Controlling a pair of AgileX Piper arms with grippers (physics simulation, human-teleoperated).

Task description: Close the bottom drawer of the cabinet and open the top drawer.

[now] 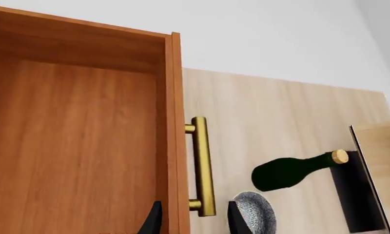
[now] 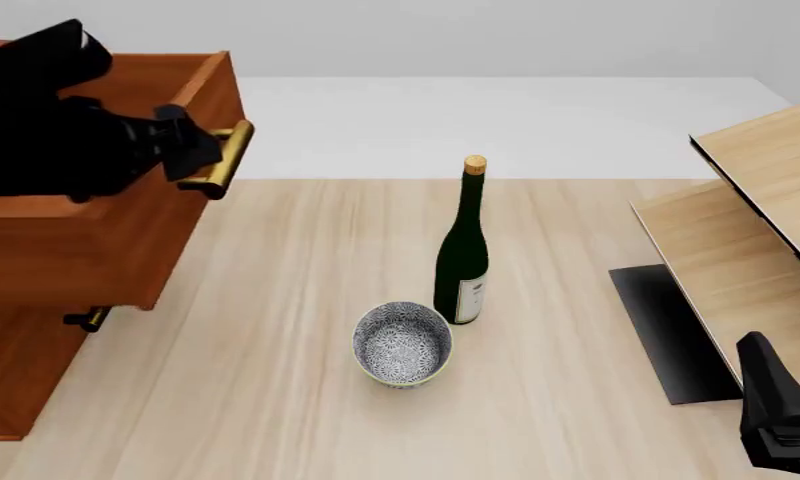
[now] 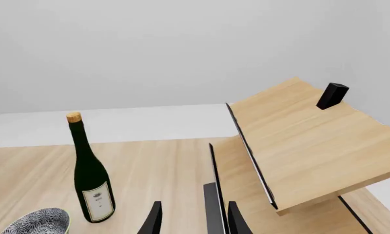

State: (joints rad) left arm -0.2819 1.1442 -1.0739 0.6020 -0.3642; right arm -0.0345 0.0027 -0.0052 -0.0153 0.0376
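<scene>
The cabinet (image 2: 20, 380) stands at the table's left edge. Its top drawer (image 2: 100, 250) is pulled far out, an open wooden box (image 1: 78, 141) with a brass handle (image 2: 224, 160) on its front. My left gripper (image 2: 193, 150) reaches over the box, open; its fingers (image 1: 237, 219) straddle the front panel and the handle (image 1: 203, 165) with gaps on both sides. Beneath the box one small brass handle (image 2: 87, 320) pokes out and no lower drawer sticks out. The bottom drawer's front is edge-on and cannot be made out. My right gripper (image 2: 760, 360) (image 3: 193, 222) hangs open at the near right, holding nothing.
A dark green corked bottle (image 2: 462, 260) stands mid-table, with a blue-patterned bowl (image 2: 402, 343) just in front of it. A pale light-wood shelf unit (image 2: 747, 230) on a black base (image 2: 667, 330) fills the right side. A small black block (image 3: 331, 95) sits on top of it.
</scene>
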